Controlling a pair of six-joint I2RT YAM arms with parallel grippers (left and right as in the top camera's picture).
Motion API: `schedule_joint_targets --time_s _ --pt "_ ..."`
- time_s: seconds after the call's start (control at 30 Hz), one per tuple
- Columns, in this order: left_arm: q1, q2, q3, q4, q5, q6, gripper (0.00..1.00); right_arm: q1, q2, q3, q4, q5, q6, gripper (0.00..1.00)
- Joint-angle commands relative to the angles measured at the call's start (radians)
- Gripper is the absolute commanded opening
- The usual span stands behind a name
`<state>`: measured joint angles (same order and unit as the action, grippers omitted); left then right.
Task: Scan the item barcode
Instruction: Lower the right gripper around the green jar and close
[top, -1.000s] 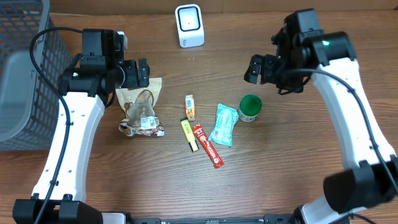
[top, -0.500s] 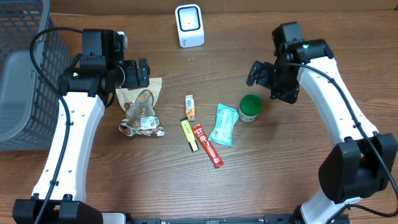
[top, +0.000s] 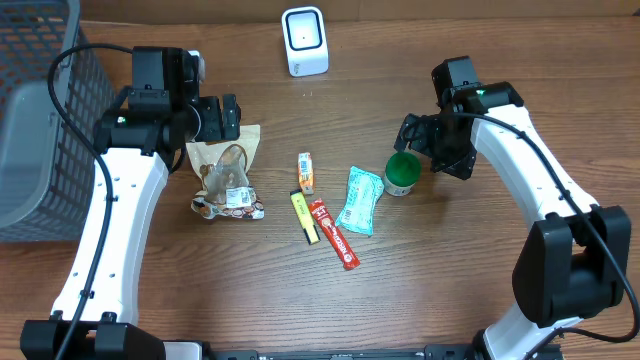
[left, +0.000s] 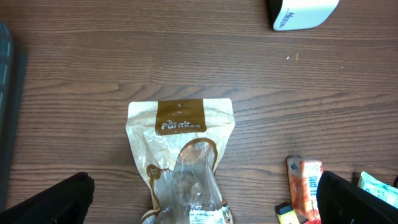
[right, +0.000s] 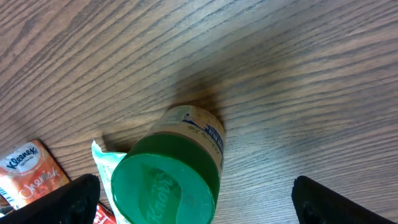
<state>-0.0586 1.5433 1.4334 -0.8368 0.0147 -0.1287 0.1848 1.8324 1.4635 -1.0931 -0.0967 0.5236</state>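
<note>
On the wooden table (top: 470, 270) everything lies loose, nothing lifted. My right gripper (top: 424, 148) is spread wide and holds nothing, hanging just above and behind the green-lidded cup (top: 402, 172). In the right wrist view the cup (right: 171, 180) stands between my two dark fingers (right: 68, 199), with no contact showing. Its green lid faces up and there is blue print on the pale side label. A teal packet (top: 361, 199) lies just beside the cup on its left, and its corner (right: 106, 162) reaches the cup's base; I can't tell if they touch. My left gripper (top: 228, 118) is also spread wide and empty, over the top edge of the brown snack bag (top: 226, 172). In the left wrist view the bag (left: 180, 155) lies flat, brown header band toward the far side, clear window lower down. My fingers (left: 56, 199) sit at the bottom corners of that view, apart from the bag. The white barcode scanner (top: 304, 40) stands at the far middle of the table, well apart from both grippers and from the cup; only its corner (left: 301, 12) shows in the left wrist view. Between bag and cup lie a small orange packet (top: 305, 171), a yellow tube (top: 303, 214) and a red stick packet (top: 333, 233). A grey mesh basket (top: 35, 100) sits at the left edge.
</note>
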Motion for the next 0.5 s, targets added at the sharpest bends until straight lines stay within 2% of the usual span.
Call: schedule_joint_targets --time_s 0.0,0.47 --pt "-0.001 0.007 0.006 0.003 0.004 -0.006 1.00 0.011 -0.006 -0.010 0.010 0.010 0.007 1.00" --pt "-0.001 0.007 0.006 0.003 0.004 -0.006 1.00 0.064 -0.006 -0.012 0.025 0.048 0.000 1.00"
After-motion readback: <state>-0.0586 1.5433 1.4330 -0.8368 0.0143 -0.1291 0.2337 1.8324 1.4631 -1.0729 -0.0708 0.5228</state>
